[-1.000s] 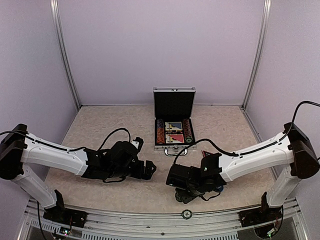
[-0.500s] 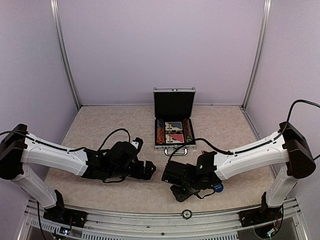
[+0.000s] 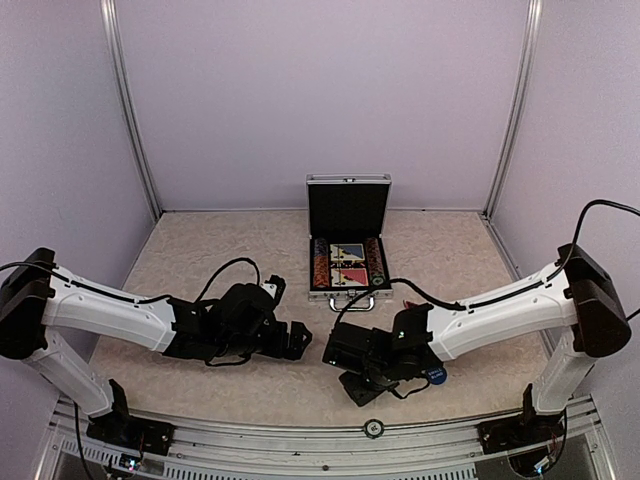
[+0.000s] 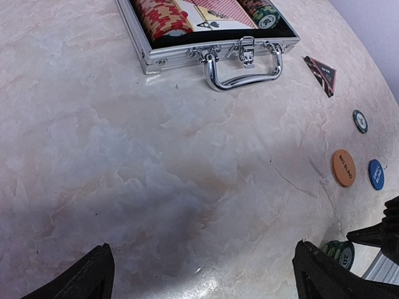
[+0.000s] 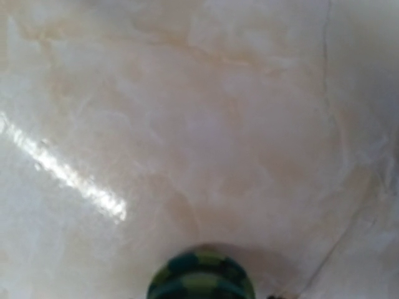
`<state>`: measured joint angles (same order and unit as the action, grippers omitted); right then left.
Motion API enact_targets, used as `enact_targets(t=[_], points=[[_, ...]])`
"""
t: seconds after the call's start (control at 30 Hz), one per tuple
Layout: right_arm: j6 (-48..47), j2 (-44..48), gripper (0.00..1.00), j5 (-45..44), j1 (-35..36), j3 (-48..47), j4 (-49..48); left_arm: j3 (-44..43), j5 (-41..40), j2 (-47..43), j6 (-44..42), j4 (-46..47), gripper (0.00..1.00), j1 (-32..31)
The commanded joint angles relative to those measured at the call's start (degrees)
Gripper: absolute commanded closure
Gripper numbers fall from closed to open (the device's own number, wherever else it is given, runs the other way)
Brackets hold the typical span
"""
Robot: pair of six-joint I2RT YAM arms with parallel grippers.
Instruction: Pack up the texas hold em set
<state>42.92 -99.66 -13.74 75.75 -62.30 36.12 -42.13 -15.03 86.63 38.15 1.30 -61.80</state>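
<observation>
The texas hold em set's silver case [image 3: 348, 262] lies open at mid-table with its lid upright; red chips, cards and green chips [image 4: 262, 11] fill its black lining. On the table to its right lie a dark triangular marker [image 4: 321, 73], a single green chip [image 4: 360, 121], an orange disc [image 4: 343, 167] and a blue disc [image 4: 376, 174]. My right gripper [image 3: 348, 376] hangs low near the front edge, part open by a small stack of green-and-white chips [image 5: 201, 279]; its fingers stay out of its wrist view. My left gripper [image 4: 209, 280] is open over bare table.
The case's chrome handle [image 4: 243, 70] points toward me. Purple walls and metal posts close in the marbled table [image 3: 230, 250] on three sides. An aluminium rail [image 3: 372, 430] runs along the near edge.
My right arm has shifted left, uncovering the blue disc on its right. The left arm has not moved.
</observation>
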Motion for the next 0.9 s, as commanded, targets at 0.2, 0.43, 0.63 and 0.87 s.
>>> enact_targets(t=[0.2,0.43,0.63,0.87], points=[[1.0,-0.1,0.51,-0.6,0.7,0.9,0.9,0.3,-0.1,-0.7,0.0,0.9,0.01,0.3],[2.0,3.1,0.36,-1.1,2.5,0.1,4.1,-0.1,-0.1,-0.9,-0.1,0.4,0.01,0.2],[5.8,2.5,0.31,-1.0,7.2,0.3,7.3,-0.3,-0.3,-1.5,-0.1,0.1,0.01,0.2],[10.6,3.7,0.31,-0.5,9.8,3.5,6.8,-0.3,-0.3,-1.9,0.1,0.1,0.01,0.0]])
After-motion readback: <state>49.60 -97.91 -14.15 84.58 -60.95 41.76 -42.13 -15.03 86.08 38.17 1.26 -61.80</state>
